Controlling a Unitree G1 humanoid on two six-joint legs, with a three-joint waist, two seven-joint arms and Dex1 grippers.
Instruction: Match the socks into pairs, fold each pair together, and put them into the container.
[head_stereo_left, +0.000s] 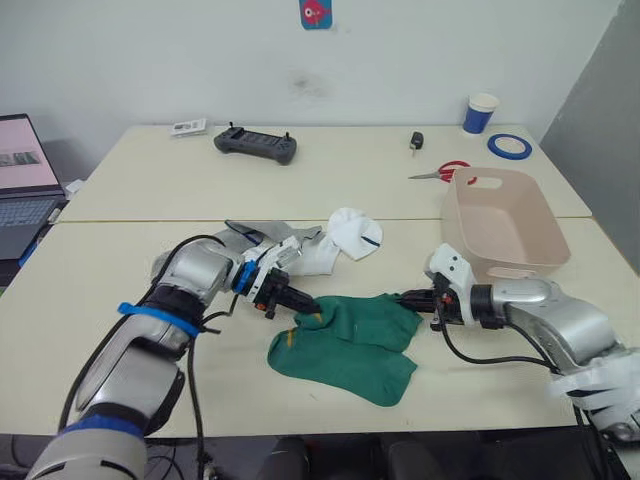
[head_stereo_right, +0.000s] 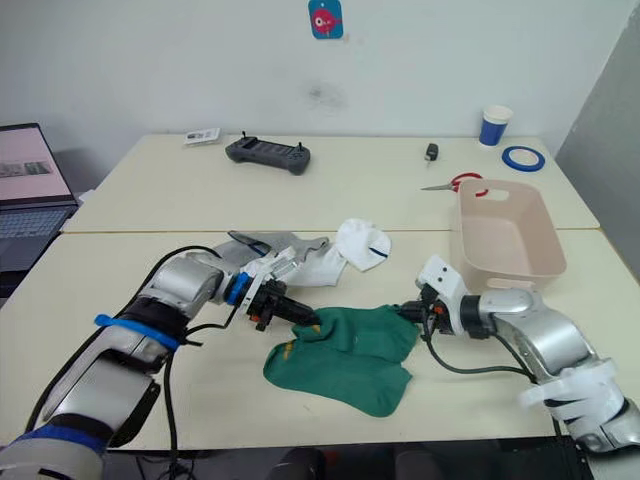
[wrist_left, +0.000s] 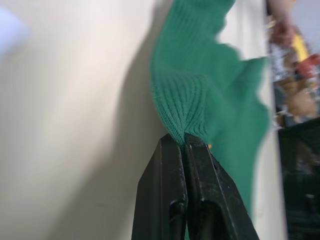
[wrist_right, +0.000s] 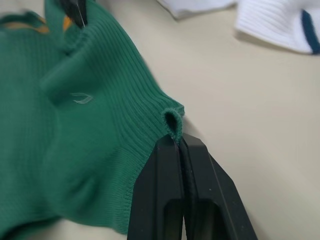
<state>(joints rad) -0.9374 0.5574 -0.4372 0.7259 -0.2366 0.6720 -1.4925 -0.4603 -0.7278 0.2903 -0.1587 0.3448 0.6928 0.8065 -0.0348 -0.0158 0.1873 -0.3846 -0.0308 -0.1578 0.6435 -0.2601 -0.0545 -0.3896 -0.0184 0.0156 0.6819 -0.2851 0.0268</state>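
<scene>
A white wall backs two cream benches (head_stereo_left: 120, 270) pushed together, the near one carrying the work. On it lie the two dark green socks (head_stereo_left: 350, 340), side by side and overlapping along an edge, the far one held up between the two arms. The left gripper (head_stereo_left: 308, 303) has its jaws pinched tight on one edge of the far green sock; the left wrist view shows the ribbed knit gathered into a fold right at the fingertips (wrist_left: 172, 150). The right gripper (head_stereo_left: 408, 298) meets the opposite edge of that sock, its jaws closed on a small loop of the ribbed cuff, as the right wrist view shows clearly. The sock stretches from one set of jaws to the other.

Beyond the left jaws, close behind them, a heap of white socks (head_stereo_left: 345, 240) rests on the bench, one showing a thin navy stripe; a rumpled grey sock (head_stereo_left: 250, 232) lies partly on top of the heap, beside the left forearm. The container (head_stereo_left: 505, 225) stands just beyond the right jaws and to their outer side, upright; no socks can be seen inside it.

On the far bench, well apart from both jaws, sit a black controller (head_stereo_left: 256, 145), red-handled scissors (head_stereo_left: 440, 173), a roll of blue tape (head_stereo_left: 509, 146) and a blue-and-white paper cup (head_stereo_left: 481, 112). A laptop (head_stereo_left: 25, 185) stands off the bench's left end.
</scene>
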